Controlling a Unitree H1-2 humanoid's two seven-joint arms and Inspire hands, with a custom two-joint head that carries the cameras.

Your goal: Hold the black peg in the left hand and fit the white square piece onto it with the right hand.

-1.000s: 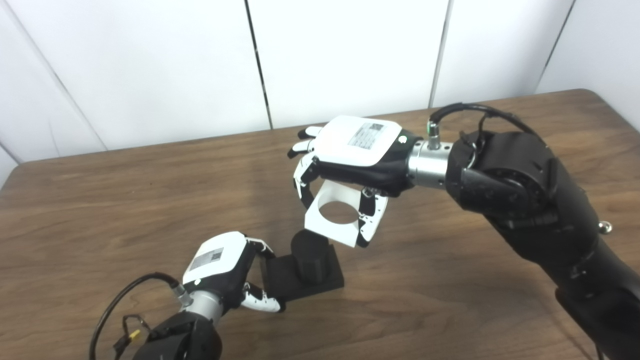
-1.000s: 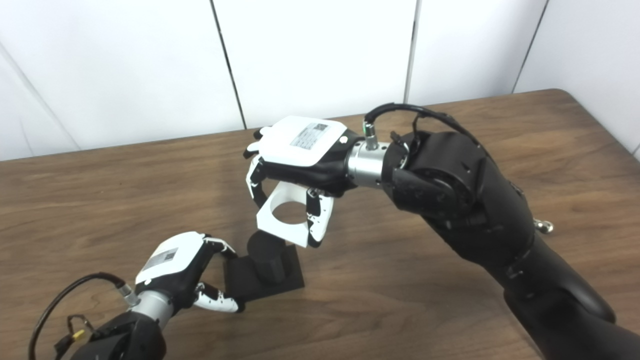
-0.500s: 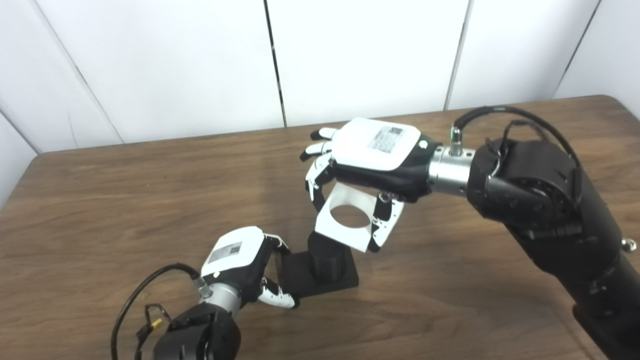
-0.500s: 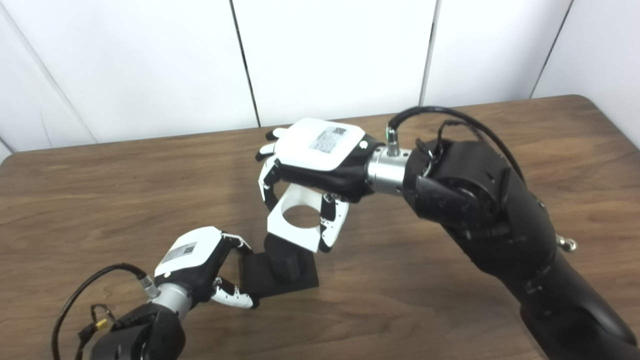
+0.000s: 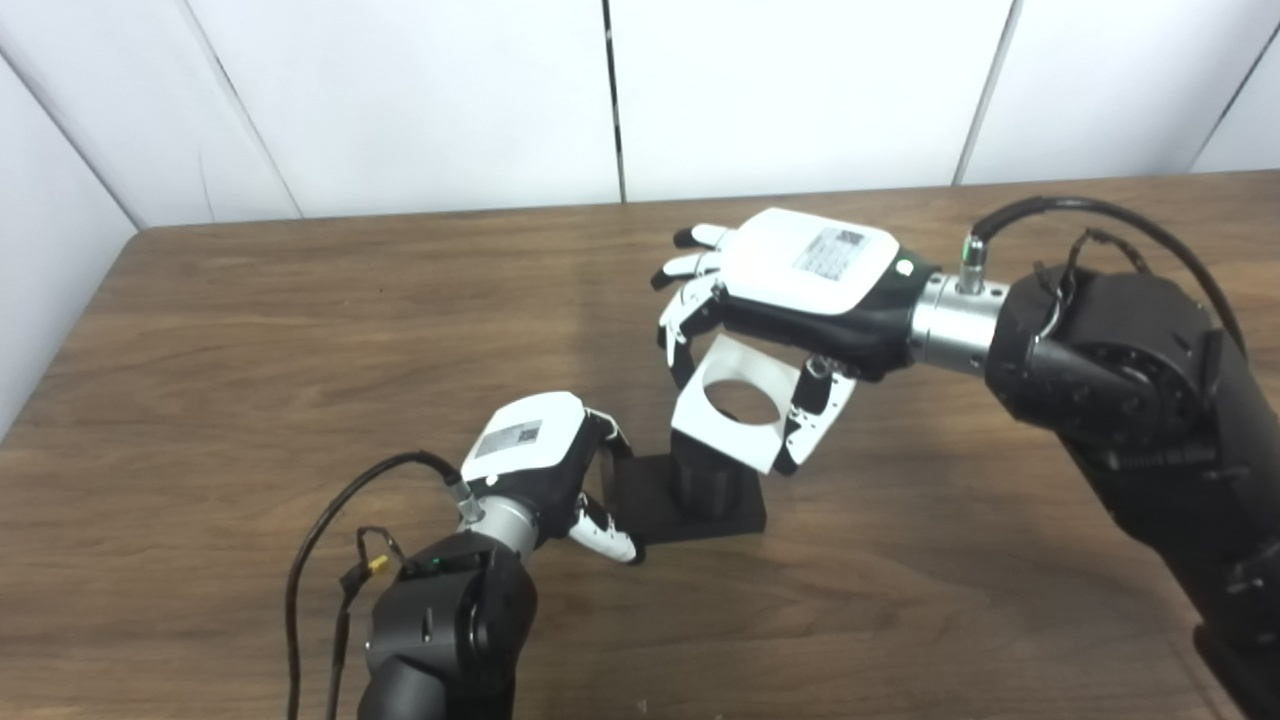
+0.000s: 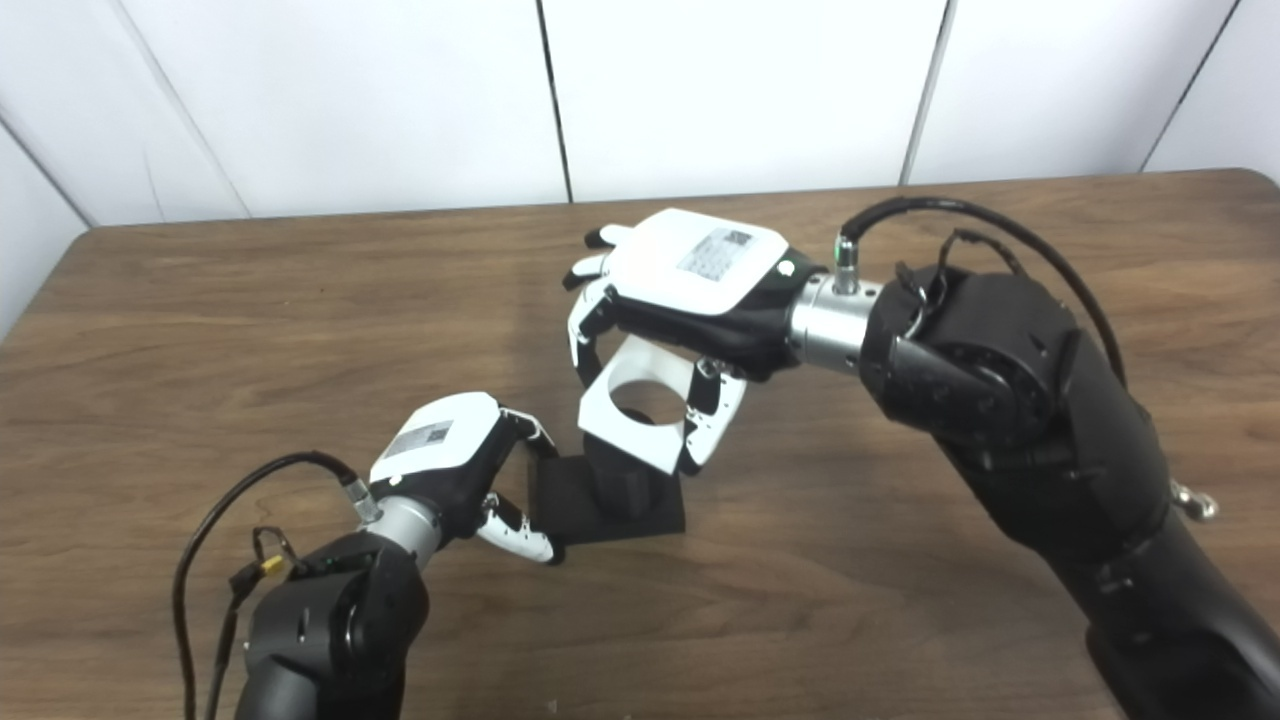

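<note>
The black peg (image 5: pixel 706 487) is a short cylinder on a flat black square base (image 5: pixel 650 500) lying on the wooden table. My left hand (image 5: pixel 545 470) is shut on the base's left edge. My right hand (image 5: pixel 790 290) is shut on the white square piece (image 5: pixel 745 425), a flat plate with a round hole, and holds it tilted just above the peg. The plate's near edge hides the peg's top, so I cannot tell whether they touch. The same shows in the right eye view: peg (image 6: pixel 622 487), white piece (image 6: pixel 640 435).
The wooden table (image 5: pixel 250 330) runs to a white panelled wall (image 5: pixel 450 90) at the back. Its left edge (image 5: pixel 60 350) and back edge are in view. A black cable (image 5: pixel 330 540) loops off my left wrist.
The camera has swung left, shifting the whole picture right. My right hand has brought the white piece down and closer over the peg. My left hand keeps its hold on the base.
</note>
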